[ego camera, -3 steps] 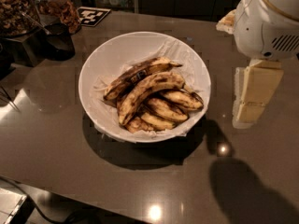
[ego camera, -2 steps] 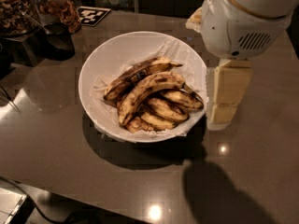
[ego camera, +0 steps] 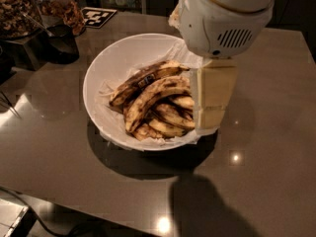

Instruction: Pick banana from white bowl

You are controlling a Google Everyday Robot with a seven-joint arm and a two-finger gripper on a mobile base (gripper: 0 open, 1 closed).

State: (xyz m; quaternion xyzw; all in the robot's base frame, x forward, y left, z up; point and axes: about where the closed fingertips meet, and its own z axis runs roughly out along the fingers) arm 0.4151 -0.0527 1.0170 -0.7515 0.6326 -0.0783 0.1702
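Hovering gripper just beside bananas

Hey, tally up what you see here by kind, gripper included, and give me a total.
Bowl: 1
Bananas: about 6, piled in the bowl, exact count unclear
Nut jars: 2
Marker tag: 1
Gripper: 1, over the bowl's right rim
Total: about 11
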